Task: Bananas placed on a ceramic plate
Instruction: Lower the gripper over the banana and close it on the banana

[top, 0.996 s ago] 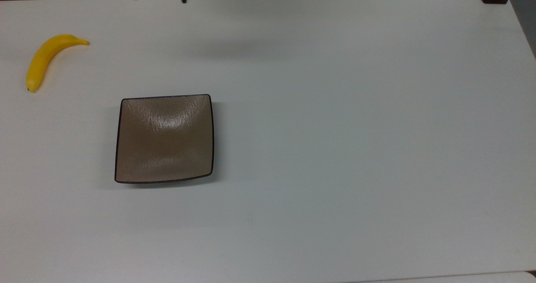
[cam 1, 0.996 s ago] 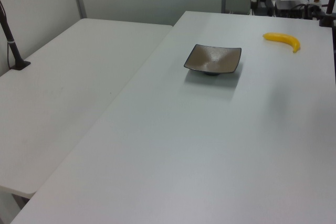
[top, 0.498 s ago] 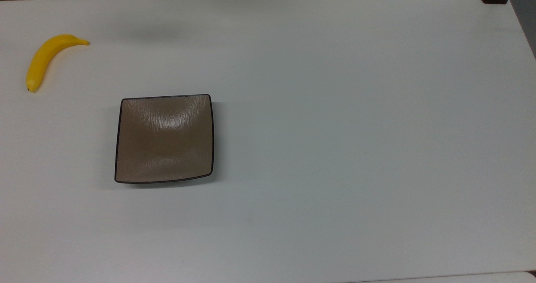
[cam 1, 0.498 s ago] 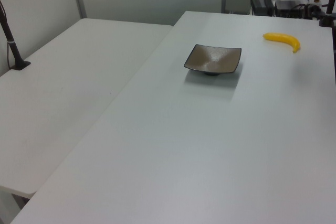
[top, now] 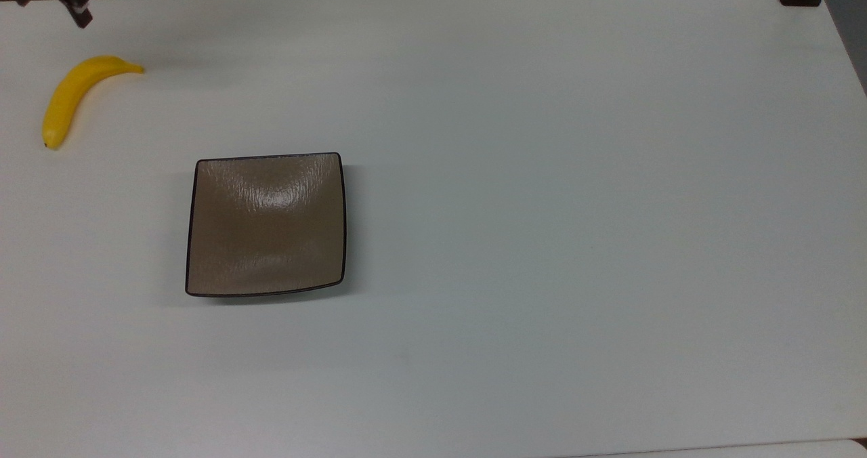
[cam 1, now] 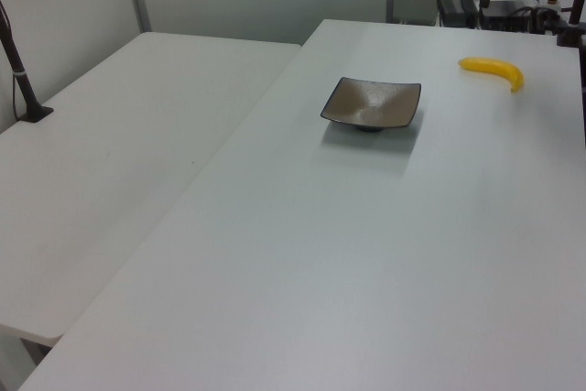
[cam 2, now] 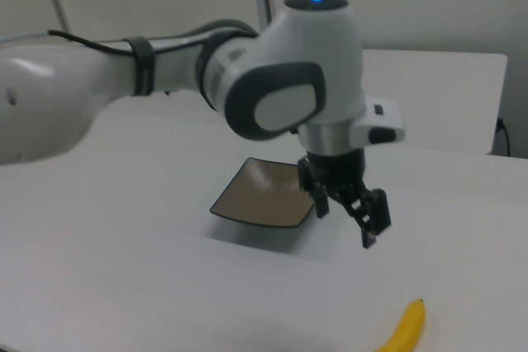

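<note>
A: Where is the banana [top: 74, 93] lying?

B: On the white tabletop [top: 542, 173], near its far corner at about 10 o'clock in the top view, curved, stem toward the plate side. It is sitting well apart from the plate [top: 266, 224], which is lying bare, with the banana at about 11 o'clock from it.

A: And the end effector [cam 2: 346, 206]?

B: Hanging above the tabletop in the right view, fingers [cam 2: 373, 218] spread apart, gripping nothing. The banana is lying below it toward 5 o'clock, untouched. In the top view its dark tips are poking in just beyond the banana, at 12 o'clock.
</note>
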{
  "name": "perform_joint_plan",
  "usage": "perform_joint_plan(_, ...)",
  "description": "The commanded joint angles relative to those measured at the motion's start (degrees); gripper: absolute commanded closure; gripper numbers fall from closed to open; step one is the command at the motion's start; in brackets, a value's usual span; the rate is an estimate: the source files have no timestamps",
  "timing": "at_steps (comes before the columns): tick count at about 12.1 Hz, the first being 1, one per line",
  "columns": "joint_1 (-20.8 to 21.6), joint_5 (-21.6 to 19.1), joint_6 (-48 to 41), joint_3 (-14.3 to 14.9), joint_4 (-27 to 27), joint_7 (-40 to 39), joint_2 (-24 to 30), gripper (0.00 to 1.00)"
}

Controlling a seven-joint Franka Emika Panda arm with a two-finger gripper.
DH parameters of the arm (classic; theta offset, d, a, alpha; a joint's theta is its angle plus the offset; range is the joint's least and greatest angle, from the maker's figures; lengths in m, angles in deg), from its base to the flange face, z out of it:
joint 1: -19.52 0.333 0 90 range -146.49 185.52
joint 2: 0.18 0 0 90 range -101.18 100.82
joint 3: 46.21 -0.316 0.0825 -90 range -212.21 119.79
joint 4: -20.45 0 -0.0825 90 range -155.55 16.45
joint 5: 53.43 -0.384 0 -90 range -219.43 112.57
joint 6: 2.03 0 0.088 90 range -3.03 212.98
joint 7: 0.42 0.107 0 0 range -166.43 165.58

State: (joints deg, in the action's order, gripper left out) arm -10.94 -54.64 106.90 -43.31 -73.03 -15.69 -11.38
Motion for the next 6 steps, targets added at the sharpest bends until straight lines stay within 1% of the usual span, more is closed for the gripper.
perform_joint_plan(1,-2.7,1.1,5.1,-0.5,-0.5,-3.1,-3.9,0.0)
perform_joint_plan(3,-4.2,2.1,7.3,-0.5,-0.7,-8.6,-6.4,0.0)
perform_joint_plan(6,-5.1,3.4,8.8,-0.5,-0.8,-9.2,-9.7,0.0)
